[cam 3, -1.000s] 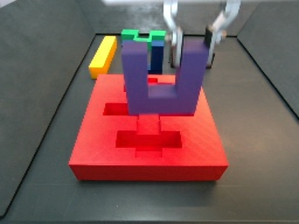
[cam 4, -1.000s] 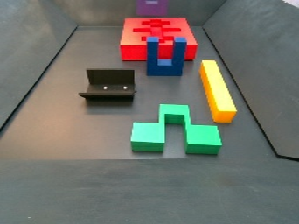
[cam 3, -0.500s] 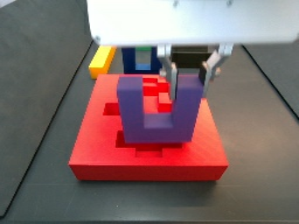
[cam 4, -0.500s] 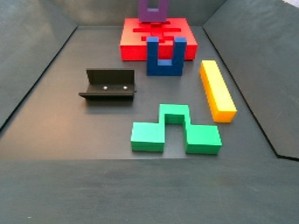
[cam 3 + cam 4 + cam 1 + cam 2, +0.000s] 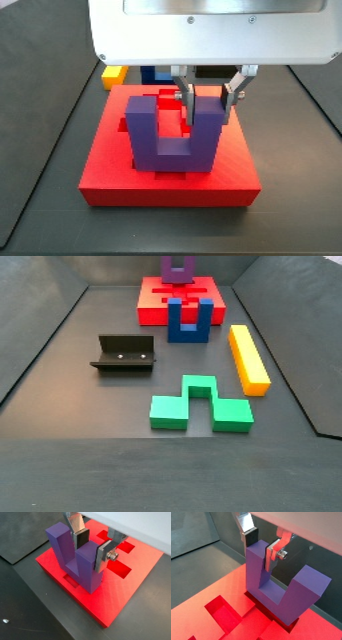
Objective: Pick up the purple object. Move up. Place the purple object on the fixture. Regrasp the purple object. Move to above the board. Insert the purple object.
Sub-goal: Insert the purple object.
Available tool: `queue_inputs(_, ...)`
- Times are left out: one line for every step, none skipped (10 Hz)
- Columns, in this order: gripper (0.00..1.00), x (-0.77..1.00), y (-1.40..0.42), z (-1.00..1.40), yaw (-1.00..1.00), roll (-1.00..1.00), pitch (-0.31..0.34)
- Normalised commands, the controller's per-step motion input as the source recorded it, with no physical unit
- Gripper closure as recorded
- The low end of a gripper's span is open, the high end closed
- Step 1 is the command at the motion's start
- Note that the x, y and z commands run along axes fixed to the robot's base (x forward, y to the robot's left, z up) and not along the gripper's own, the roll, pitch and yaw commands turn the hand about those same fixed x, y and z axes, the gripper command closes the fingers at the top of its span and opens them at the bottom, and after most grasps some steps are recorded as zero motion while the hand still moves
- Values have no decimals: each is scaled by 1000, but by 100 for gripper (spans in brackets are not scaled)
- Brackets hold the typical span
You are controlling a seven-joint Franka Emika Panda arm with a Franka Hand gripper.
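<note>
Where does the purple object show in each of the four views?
Wrist view: purple object, centre, one prong in the gripper.
Wrist view, centre-right.
Side view, centre, over the board.
Side view, top edge.
Shared landmark: the board.

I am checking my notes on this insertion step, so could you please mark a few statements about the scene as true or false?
1. The pincer is shut on one prong of the purple object. True.
2. The purple object stands with its prongs pointing up, over the board. True.
3. The fixture carries the blue block. False: in a side view the fixture is bare, and the blue block stands on the floor near the board's edge.
4. The yellow bar lies on top of the board. False: it lies on the floor beside the board.
5. The green piece lies on the floor, apart from the board. True.
</note>
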Motion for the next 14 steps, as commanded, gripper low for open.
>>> queue_inputs(100, 0, 17, 0, -109, 0, 0)
queue_inputs(100, 0, 51, 6, -77, -20, 0)
queue_inputs(100, 0, 40, 0, -17, -37, 0)
queue_inputs(100, 0, 117, 54, -17, -106, 0)
queue_inputs(100, 0, 174, 74, -9, -147, 0)
queue_inputs(100, 0, 94, 0, -17, -71, 0)
queue_inputs(100, 0, 69, 0, -26, -66, 0)
queue_inputs(100, -77, 6, -77, 0, -64, -26)
queue_inputs(100, -186, 0, -177, 0, -64, -57)
queue_inputs(100, -283, 34, -137, 54, -93, -114)
queue_inputs(100, -206, 20, -29, 149, -63, -120)
queue_inputs(100, -6, 3, -49, 189, -1, -71)
queue_inputs(100, 11, 0, -94, 226, 0, -14)
queue_inputs(100, 69, -177, -300, 203, 137, 0)
